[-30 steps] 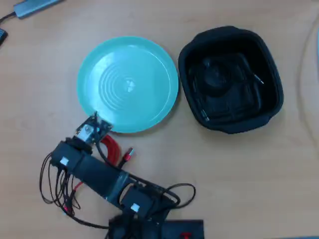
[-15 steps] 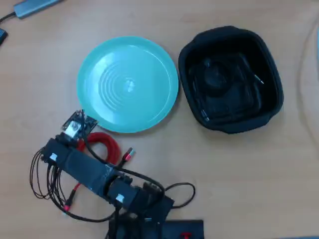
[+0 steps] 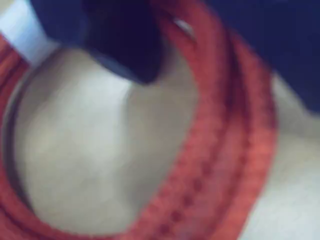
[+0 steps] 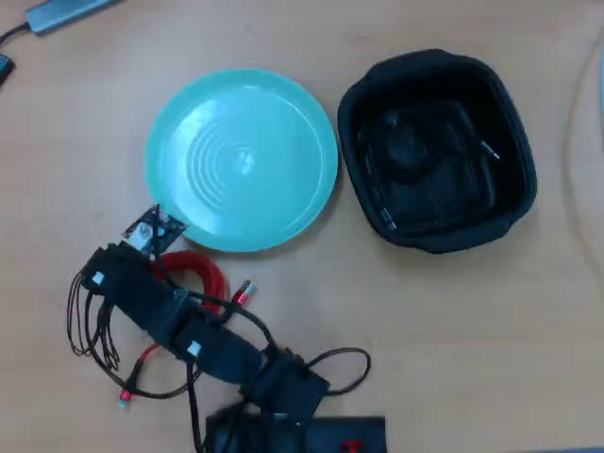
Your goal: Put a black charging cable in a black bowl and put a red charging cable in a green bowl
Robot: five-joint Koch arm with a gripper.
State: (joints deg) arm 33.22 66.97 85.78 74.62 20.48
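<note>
While black charging cable [image 4: 415, 165] already sits in black bowl [image 4: 436, 151], I see red charging cable [image 4: 200, 274] on table beside empty green bowl [image 4: 283, 113]; gripper [image 4: 151, 236] over coil, grip unclear, red job left

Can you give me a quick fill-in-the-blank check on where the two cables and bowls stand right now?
1. The black cable lies inside the ____ bowl.
2. The green bowl holds ____ cables.
3. The red cable lies on the ____, partly under the arm.
4. In the overhead view, the green bowl sits to the ____ of the black bowl.

Missing words: black; no; table; left
</note>
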